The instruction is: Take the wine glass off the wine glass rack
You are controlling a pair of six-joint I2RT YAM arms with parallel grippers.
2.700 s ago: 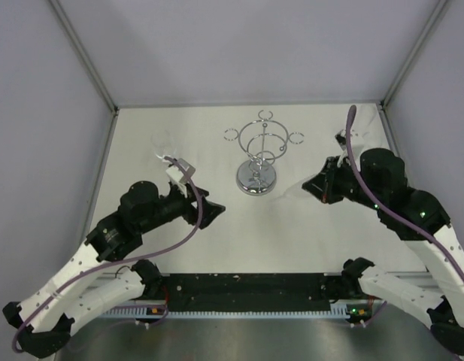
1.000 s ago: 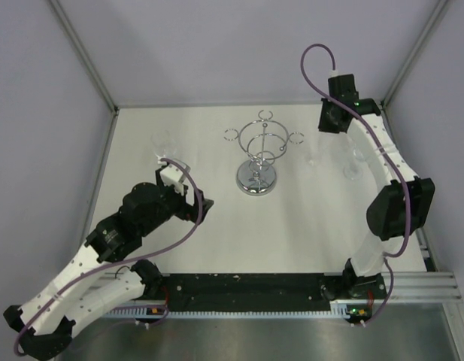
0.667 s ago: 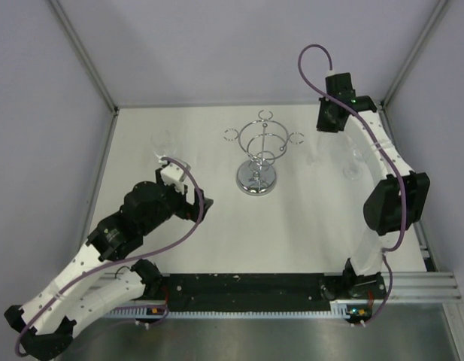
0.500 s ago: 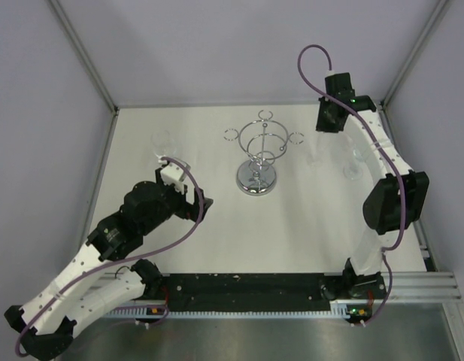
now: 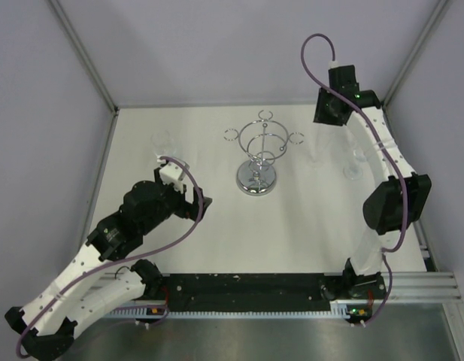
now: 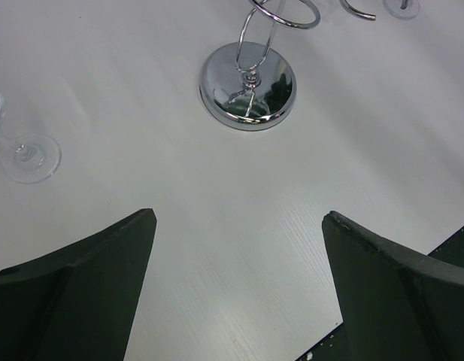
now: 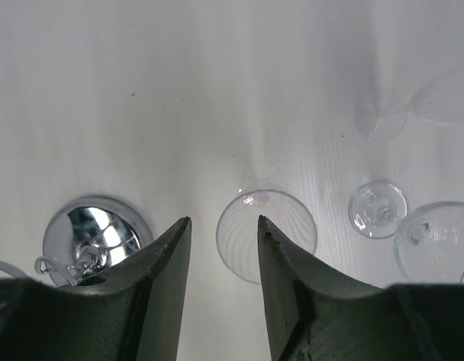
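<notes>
While one rack stands central, four wine glasses sit off it.

Under your right gripper lies the white table; lavender walls stand beyond and beside it.

Overhead view from the near side; close downward wrist views; wine glass rack common to all.

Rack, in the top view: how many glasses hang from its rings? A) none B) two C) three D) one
A: every ring of the rack is bare, and the glasses stand on the table to either side of it.
</notes>
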